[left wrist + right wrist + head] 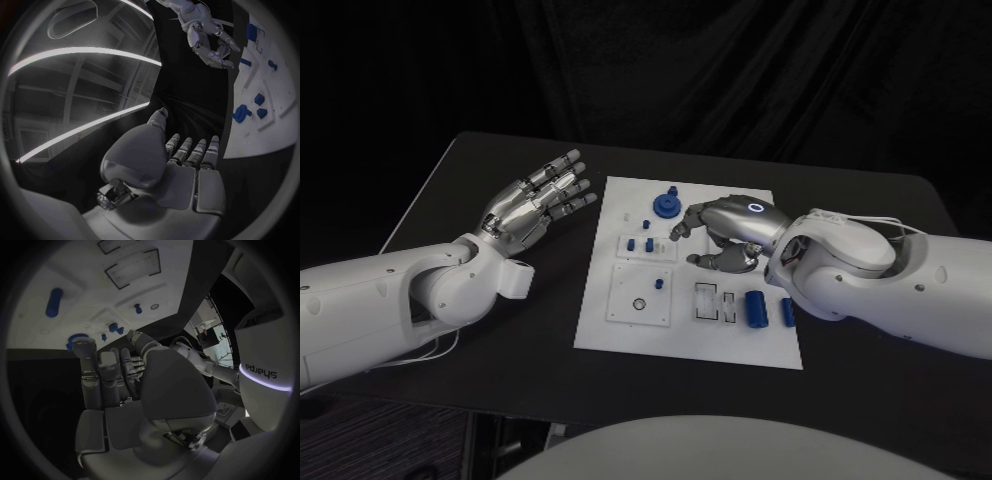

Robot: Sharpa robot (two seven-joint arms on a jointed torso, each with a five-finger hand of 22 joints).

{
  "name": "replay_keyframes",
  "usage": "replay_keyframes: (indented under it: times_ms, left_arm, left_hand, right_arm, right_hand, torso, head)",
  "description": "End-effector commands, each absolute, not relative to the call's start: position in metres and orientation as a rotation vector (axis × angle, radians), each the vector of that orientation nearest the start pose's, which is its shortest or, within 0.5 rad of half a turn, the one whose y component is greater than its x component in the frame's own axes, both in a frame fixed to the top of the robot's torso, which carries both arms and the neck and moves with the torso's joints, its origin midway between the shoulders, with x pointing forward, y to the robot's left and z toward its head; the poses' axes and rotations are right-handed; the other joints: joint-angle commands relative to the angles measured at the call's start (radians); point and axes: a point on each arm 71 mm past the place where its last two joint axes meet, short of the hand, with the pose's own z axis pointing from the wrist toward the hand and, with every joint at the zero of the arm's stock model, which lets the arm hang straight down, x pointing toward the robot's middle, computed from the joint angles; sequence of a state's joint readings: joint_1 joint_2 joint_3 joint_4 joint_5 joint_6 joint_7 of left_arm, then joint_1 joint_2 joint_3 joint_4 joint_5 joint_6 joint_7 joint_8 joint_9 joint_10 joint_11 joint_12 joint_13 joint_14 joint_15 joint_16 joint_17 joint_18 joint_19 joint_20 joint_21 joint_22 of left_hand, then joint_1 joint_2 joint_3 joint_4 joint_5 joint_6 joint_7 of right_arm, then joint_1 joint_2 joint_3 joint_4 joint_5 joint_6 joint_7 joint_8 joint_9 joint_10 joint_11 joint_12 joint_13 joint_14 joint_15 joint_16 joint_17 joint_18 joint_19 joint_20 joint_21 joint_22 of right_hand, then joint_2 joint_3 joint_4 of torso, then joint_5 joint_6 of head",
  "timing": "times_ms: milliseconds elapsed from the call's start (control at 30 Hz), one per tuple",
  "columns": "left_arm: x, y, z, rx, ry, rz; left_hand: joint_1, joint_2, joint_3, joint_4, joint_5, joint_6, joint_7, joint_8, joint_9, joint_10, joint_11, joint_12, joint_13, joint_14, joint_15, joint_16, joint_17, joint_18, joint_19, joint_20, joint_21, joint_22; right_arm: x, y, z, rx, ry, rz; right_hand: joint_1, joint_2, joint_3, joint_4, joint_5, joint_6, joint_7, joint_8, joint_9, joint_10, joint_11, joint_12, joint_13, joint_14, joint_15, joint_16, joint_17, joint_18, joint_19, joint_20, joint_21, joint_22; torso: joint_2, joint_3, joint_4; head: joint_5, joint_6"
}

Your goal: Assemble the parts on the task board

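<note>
The white task board (687,330) lies in the middle of the black table. A blue gear (668,204) stands near its far edge, with two small blue pieces (639,244) just in front of it. Two blue cylinders (757,308) lie at the board's right side. My right hand (727,232) hovers over the far middle of the board, fingers bent downward and apart, nothing seen in them; its fingertips are close to the gear (78,338). My left hand (538,204) is held off the board's left edge, fingers straight and spread, empty. The left wrist view shows the gear (240,114) too.
The board has rectangular slots (707,298) and a small ring hole (639,303) in its near half. Bare black table (488,170) surrounds the board, and a dark curtain stands behind it.
</note>
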State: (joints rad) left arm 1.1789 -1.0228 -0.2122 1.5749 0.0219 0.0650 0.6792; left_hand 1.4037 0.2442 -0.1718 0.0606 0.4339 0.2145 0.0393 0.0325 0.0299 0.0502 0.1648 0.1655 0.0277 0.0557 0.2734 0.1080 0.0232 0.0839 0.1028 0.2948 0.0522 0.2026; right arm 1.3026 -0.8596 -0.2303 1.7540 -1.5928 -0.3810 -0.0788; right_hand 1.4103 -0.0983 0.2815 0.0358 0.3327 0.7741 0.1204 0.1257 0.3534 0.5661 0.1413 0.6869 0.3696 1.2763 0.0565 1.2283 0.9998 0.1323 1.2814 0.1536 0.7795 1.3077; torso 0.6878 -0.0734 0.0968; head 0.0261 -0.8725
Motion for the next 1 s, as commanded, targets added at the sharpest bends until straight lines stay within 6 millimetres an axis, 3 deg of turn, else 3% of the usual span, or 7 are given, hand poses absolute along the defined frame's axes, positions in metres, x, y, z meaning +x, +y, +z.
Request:
replay_keyframes:
  times_ms: [33,400,633,1000]
  left_arm:
    - [0.436,0.270,-0.217,-1.032,1.325,-1.901]
    - [0.437,0.268,-0.217,-1.032,1.328,-1.904]
    - [0.437,0.267,-0.217,-1.031,1.330,-1.907]
    - [0.437,0.267,-0.218,-1.033,1.332,-1.907]
  left_hand:
    - [-0.002,0.004,0.001,-0.006,0.005,0.004,0.003,-0.001,0.002,0.001,0.007,0.005,0.002,0.001,0.008,0.006,0.001,-0.015,0.009,0.001,0.006,0.001]
    - [-0.003,0.005,0.002,-0.006,0.006,0.005,0.004,-0.001,0.002,0.002,0.006,0.006,0.002,0.001,0.008,0.007,0.002,-0.015,0.009,0.001,0.006,0.001]
    - [-0.004,0.006,0.003,-0.006,0.007,0.005,0.004,0.000,0.002,0.002,0.006,0.005,0.002,0.001,0.008,0.007,0.001,-0.015,0.010,0.001,0.006,0.001]
    - [-0.005,0.007,0.004,-0.006,0.009,0.005,0.005,0.000,0.002,0.002,0.006,0.006,0.002,0.000,0.008,0.007,0.001,-0.016,0.010,0.001,0.006,0.000]
  right_arm:
    - [0.424,-0.155,-0.175,-0.389,1.617,0.739]
    - [0.434,-0.194,-0.181,-0.329,1.688,0.602]
    - [0.438,-0.208,-0.198,-0.307,1.752,0.542]
    - [0.441,-0.210,-0.216,-0.304,1.796,0.523]
  right_hand:
    - [0.008,0.002,0.011,-0.002,0.015,0.014,0.001,0.002,-0.004,0.011,-0.001,0.007,-0.003,0.007,0.000,0.008,0.001,0.011,0.010,0.002,0.012,0.073]
    - [0.008,0.006,0.027,0.004,0.028,0.029,0.004,-0.001,-0.015,0.039,-0.004,0.010,-0.013,0.018,-0.003,0.020,0.008,0.006,0.024,-0.001,0.045,0.081]
    - [0.011,-0.001,0.042,0.004,0.039,0.029,0.002,-0.010,-0.027,0.051,-0.004,-0.004,-0.030,0.020,-0.004,0.022,0.004,0.005,0.027,-0.003,0.052,0.082]
    - [-0.013,-0.011,0.035,0.029,-0.042,0.021,0.004,-0.031,-0.058,0.066,-0.006,-0.024,-0.057,0.023,-0.004,0.026,-0.005,0.005,0.027,-0.001,0.054,0.080]
  torso:
    - [0.001,-0.0015,0.0010]
    - [0.001,-0.0039,0.0011]
    - [0.004,0.0000,-0.0004]
    - [0.001,0.0000,-0.0003]
  head:
    - [-0.005,0.000]
    - [-0.013,0.000]
    - [-0.018,0.000]
    - [-0.018,0.000]
